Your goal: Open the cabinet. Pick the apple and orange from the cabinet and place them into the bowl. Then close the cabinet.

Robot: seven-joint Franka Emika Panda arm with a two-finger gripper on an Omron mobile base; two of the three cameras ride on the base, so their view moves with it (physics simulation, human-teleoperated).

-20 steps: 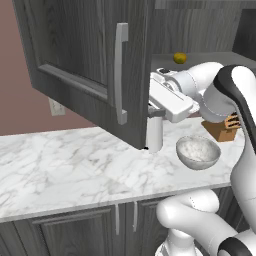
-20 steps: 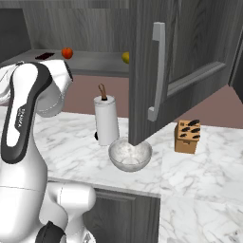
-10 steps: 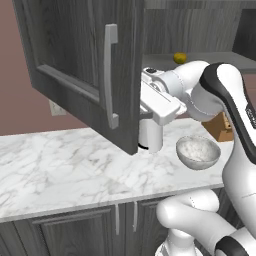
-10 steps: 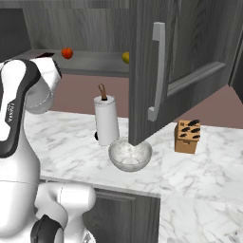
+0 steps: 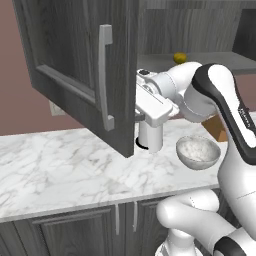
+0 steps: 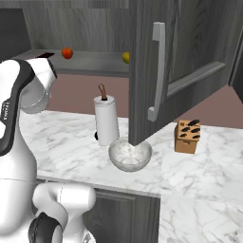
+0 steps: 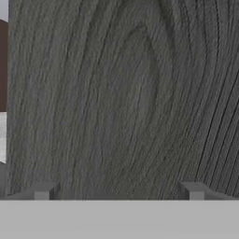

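- The cabinet (image 5: pixel 85 75) door stood wider than a second before, swung out over the counter (image 5: pixel 60 170).
- The gripper (image 7: pixel 119 193) pressed behind the door, fingers apart, holding nothing.
- Beside the paper-towel roll (image 6: pixel 107 124), the bowl (image 6: pixel 129 154) waited, empty.
- Above the roll, the apple (image 6: pixel 67 52) and orange (image 6: pixel 126 57) lay on the shelf, now reachable.

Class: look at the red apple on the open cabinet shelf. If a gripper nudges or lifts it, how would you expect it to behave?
The apple looks round and sits loose on the flat shelf of the cabinet, so a nudge would probably roll it. It looks smooth and solid, so likely firm yet a little slippery between narrow fingers. It seems small, so probably light to lift.
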